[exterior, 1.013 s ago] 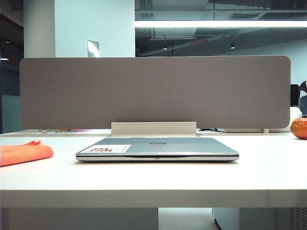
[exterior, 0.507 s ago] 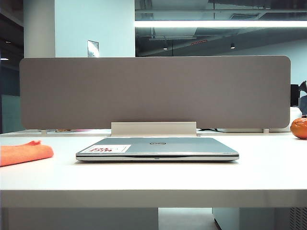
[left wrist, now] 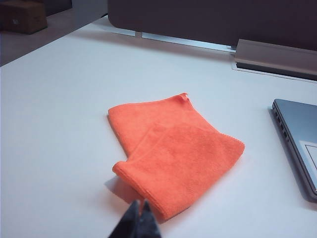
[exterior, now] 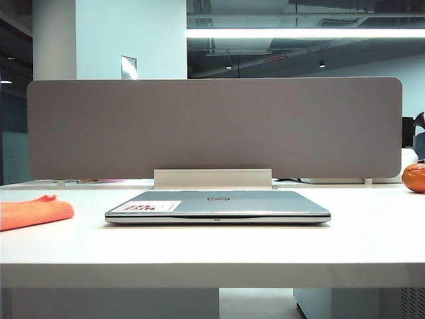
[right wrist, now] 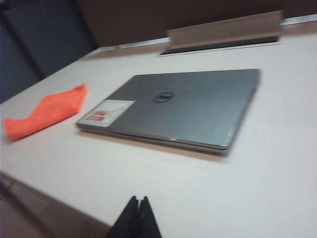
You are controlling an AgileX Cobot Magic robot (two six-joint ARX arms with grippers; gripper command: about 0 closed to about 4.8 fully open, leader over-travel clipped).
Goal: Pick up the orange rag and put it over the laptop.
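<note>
Left gripper (left wrist: 140,218): two dark fingertips pressed together with no gap between them, holding nothing. It hangs above the flat white table (left wrist: 59,109), not touching it. Just ahead of the tips lies the soft, bright orange fuzzy rag (left wrist: 173,153), folded over on itself into a rough square, one layer lying askew on the other, flat on the table. The nearest corner of the rag sits close in front of the gripper, apart from it. Beyond the rag and off to one side, a corner of the thin silver-grey closed laptop (left wrist: 299,139) enters the left wrist view, well apart from the rag.

Right gripper (right wrist: 137,218): dark fingertips likewise drawn together, empty, held above the near edge of the table (right wrist: 277,188). The right wrist view is blurred. Ahead of this gripper the laptop (right wrist: 198,106) lies lid up, its small round dark logo (right wrist: 162,96) and white sticker with red print (right wrist: 106,111) both facing up. The rag (right wrist: 47,114) lies further off, beyond the sticker end of the laptop, apart from it.

Exterior view: neither gripper appears. The laptop (exterior: 218,206) sits centred on the table (exterior: 212,249) before a grey partition panel (exterior: 212,126); the rag (exterior: 33,212) lies at one edge, a round glossy orange ball (exterior: 414,177) at the opposite edge.
</note>
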